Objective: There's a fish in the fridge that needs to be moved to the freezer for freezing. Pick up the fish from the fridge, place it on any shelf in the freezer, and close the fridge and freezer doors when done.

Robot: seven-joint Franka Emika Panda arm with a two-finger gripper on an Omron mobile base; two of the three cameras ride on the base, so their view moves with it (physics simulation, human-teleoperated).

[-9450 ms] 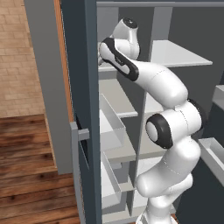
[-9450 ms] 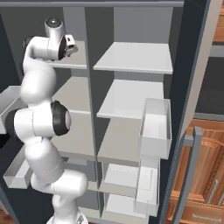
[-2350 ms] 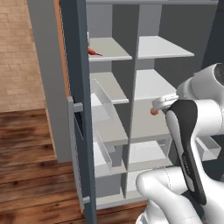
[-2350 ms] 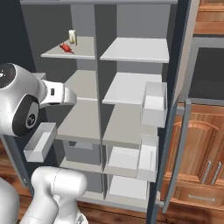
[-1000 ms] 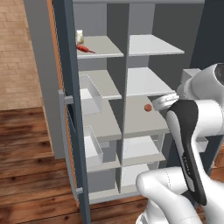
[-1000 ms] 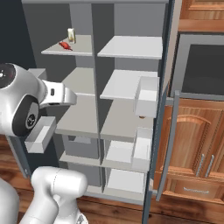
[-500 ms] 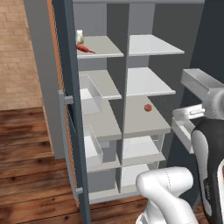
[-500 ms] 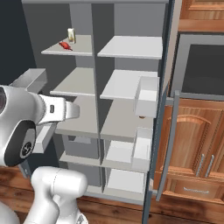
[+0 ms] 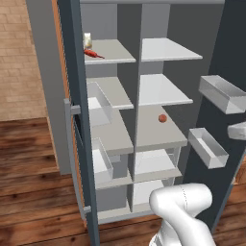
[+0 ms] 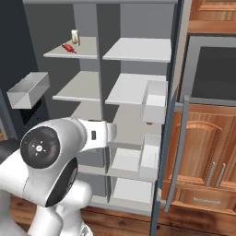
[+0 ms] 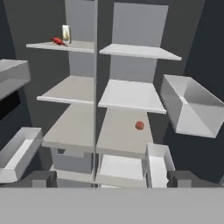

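Observation:
The slate-grey appliance stands with both doors swung wide. The red fish [image 9: 92, 53] [image 10: 69, 48] [image 11: 57, 41] lies on the top shelf of the left compartment, the freezer [image 9: 111, 91], beside a small pale jar [image 9: 87, 39]. The freezer door [image 9: 72, 120] carries clear bins and a black panel [image 10: 32, 113]. The fridge [image 9: 163, 89] on the right has plain shelves. The fridge door [image 10: 174, 115] hangs open at the right. My gripper [image 11: 113, 179] is open and holds nothing. It faces the shelves from well back, with its fingertips [image 11: 41, 178] wide apart.
A small red ball [image 9: 163, 118] [image 11: 139, 125] rests on the fridge's third shelf. Clear bins [image 9: 221, 93] stick out from the fridge door. A dark oven [image 10: 214, 76] and wooden cabinets [image 10: 207, 156] stand right of the appliance. Wooden floor [image 9: 29, 168] lies to the left.
The base drew back from the appliance earlier. In the last half second the arm swung down and out of most of the left base view. The fish stays on the freezer's top shelf.

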